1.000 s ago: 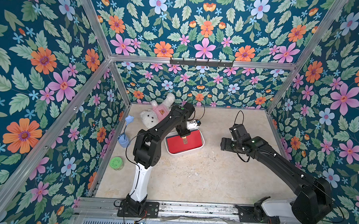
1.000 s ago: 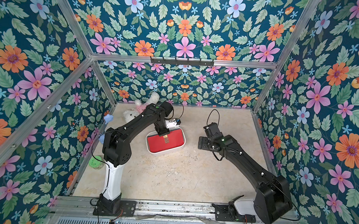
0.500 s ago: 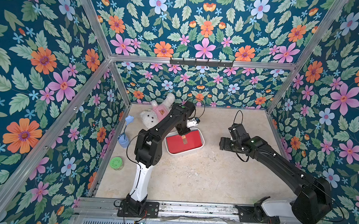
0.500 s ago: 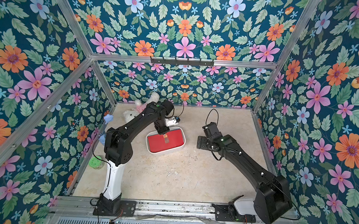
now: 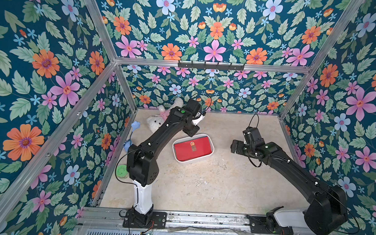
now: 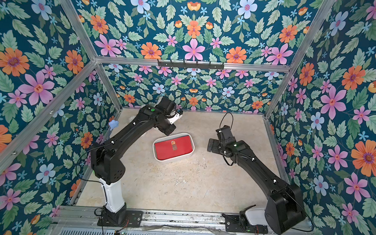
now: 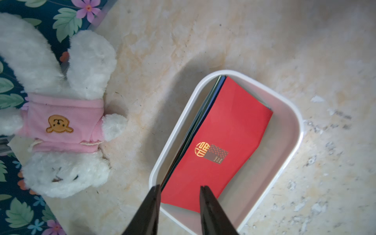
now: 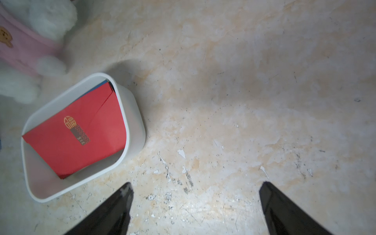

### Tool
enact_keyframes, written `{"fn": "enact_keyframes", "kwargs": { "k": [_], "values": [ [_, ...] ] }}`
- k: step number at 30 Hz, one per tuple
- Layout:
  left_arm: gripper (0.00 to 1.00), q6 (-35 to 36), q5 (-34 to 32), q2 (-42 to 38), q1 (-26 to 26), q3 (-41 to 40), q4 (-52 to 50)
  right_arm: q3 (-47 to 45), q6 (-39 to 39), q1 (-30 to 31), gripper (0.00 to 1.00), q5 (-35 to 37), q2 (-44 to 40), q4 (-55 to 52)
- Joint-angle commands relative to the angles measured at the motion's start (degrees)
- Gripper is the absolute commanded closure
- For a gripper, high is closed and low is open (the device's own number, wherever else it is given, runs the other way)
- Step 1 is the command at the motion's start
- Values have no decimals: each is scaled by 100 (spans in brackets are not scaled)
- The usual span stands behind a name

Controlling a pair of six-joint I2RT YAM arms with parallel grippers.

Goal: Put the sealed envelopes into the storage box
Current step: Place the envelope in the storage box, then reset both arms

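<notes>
The flat red paper envelope (image 7: 221, 132) is lying in the shallow white plastic box (image 7: 289, 130) — left fingers (image 7: 150, 207) are hanging apart over its end, right fingers (image 8: 114, 211) wide open — so lifting straight up seems safest.

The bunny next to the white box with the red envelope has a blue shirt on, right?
Not quite. The bunny beside the white box with the red envelope wears a pink shirt, not a blue one. The left wrist view shows it.
</notes>
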Motion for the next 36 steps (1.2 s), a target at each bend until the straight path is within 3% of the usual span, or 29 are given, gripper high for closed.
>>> {"fn": "enact_keyframes", "kwargs": {
  "k": [1, 3, 6, 8, 14, 20, 23, 26, 27, 28, 29, 30, 33, 36],
  "values": [
    [60, -1732, 552, -470, 2, -690, 1479, -100, -2, -71, 7, -1060, -98, 722],
    [59, -2501, 1042, -755, -6, -1250, 2055, -167, -92, -51, 15, -1810, -142, 922],
    [59, -3364, 1491, -1088, -84, -2055, 2641, -245, -128, 41, 29, -2092, -259, 814],
    [59, -3616, 1115, -1371, -230, -2491, 2747, -379, -83, 48, 42, -2041, -355, 669],
    [55, -4289, -284, -2393, -299, -3622, 2425, -788, -38, 43, 59, -1818, -322, 766],
    [53, -4783, -867, -2816, -229, -4470, 1890, -593, -7, 124, 65, -1688, 54, 942],
    [51, -4952, -904, -2975, -116, -4790, 2013, -473, 21, 135, 60, -1621, 174, 977],
    [46, -4969, -952, -3107, -55, -4987, 2215, -290, -14, 140, 29, -1233, 245, 842],
    [43, -4904, -1023, -3164, -43, -5069, 2331, -267, -6, 143, 11, -1082, 225, 847],
    [38, -4777, -1108, -3238, -5, -5163, 2478, -257, 9, 136, 1, -874, 185, 854],
    [26, -4635, -1162, -3276, 40, -5236, 2632, -262, 25, 132, 1, -681, 150, 872],
    [1, -4436, -1167, -3312, 160, -5284, 2793, -261, 30, 110, 1, -461, 113, 891],
    [1, -3881, -1150, -3310, 698, -5362, 3317, -236, 1, -208, 1, 217, -60, 948],
    [1, -3641, -1622, -3188, 1215, -5385, 3755, -1036, -167, -783, 1, 1393, -598, 1894]
  ]
}}
